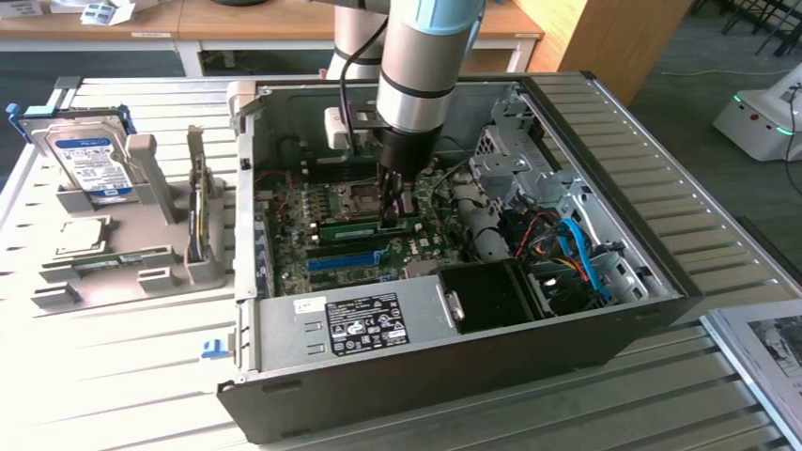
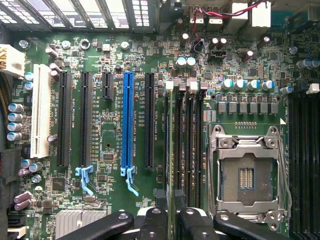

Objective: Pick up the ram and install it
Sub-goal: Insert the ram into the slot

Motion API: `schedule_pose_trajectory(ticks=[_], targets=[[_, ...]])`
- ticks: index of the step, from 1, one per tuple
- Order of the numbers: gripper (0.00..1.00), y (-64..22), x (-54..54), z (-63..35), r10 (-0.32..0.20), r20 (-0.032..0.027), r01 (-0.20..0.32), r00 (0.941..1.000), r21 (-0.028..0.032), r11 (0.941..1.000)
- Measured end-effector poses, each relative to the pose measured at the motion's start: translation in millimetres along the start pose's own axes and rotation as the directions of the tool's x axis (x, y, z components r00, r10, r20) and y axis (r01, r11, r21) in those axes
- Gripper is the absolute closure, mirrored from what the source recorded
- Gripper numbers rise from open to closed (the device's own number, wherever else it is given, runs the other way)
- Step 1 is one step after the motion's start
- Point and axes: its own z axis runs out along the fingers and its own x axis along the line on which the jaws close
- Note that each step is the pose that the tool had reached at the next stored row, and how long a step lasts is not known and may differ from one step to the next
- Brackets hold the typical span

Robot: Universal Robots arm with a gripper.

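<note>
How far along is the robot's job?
Done: the long green ram stick stands edge-up in a slot on the motherboard inside the open computer case. In hand: the black gripper sits right at it. Left: I cannot tell whether it's clicked fully home.

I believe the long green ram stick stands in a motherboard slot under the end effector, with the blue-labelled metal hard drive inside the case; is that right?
No: the blue-labelled metal hard drive stands in a grey holder outside the black case, on the exterior view's left. The long green ram stick does stand slotted under the end effector.
</note>
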Motion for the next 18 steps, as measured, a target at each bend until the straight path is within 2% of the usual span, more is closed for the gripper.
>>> schedule_pose_trajectory(ticks=[7,18], targets=[[0.81,0.1,0.0,-1.9,0.0,0.0,0.0,1.0,0.0,1.0],[0.81,0.6,-0.2,-14.1,0.0,-0.0003,0.0,1.0,0.0,1.0]])
